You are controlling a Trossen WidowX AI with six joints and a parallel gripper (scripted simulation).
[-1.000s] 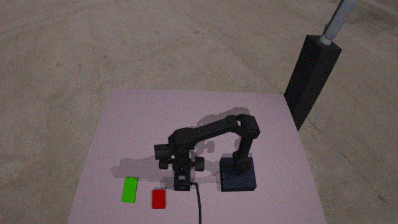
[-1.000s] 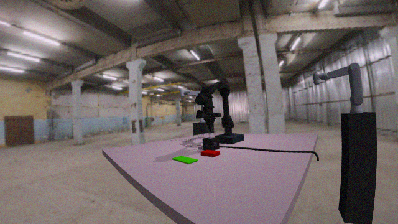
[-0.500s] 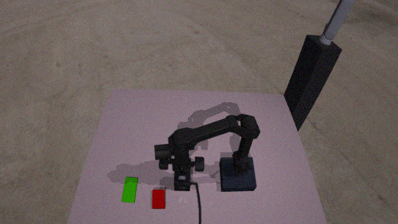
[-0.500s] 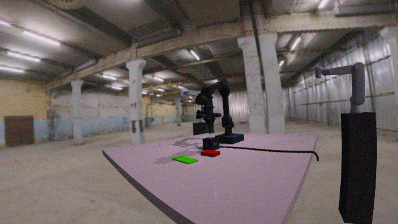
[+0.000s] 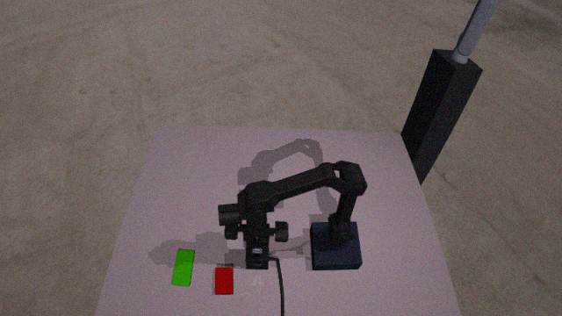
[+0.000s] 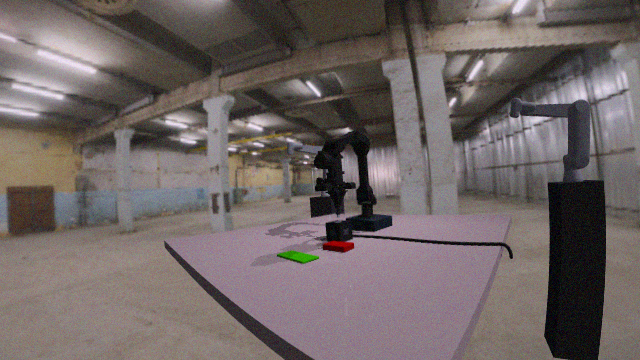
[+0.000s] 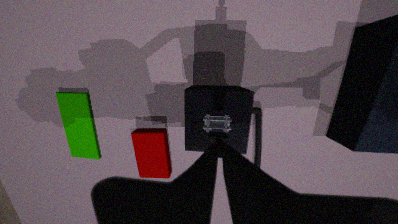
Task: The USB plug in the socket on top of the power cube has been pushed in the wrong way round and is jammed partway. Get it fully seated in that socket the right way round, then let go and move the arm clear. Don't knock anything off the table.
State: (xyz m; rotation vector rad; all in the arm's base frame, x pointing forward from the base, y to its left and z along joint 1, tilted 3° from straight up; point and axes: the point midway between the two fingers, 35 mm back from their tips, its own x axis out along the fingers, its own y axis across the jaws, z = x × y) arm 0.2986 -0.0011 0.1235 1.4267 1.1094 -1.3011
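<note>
The power cube [image 5: 256,262] [image 6: 339,231] [image 7: 199,107] is a small black box standing on the table. A silvery metal rim [image 5: 257,251] [image 7: 217,116] shows at the middle of its top in the wrist view. My gripper [image 6: 339,215] [image 7: 219,149] points down over the cube, fingertips together just beside that rim in the wrist view. It is shut on the USB plug, which is dark and mostly hidden by the fingers. How deep the plug sits, and which way round it is, I cannot tell.
A red block [image 5: 224,281] [image 6: 338,246] [image 7: 152,153] and a flat green block [image 5: 183,268] [image 6: 298,257] [image 7: 79,125] lie left of the cube. A black cable [image 5: 281,285] [image 6: 430,242] [image 7: 258,140] leaves its right side. The arm's base [image 5: 335,259] [image 6: 380,223] stands further right.
</note>
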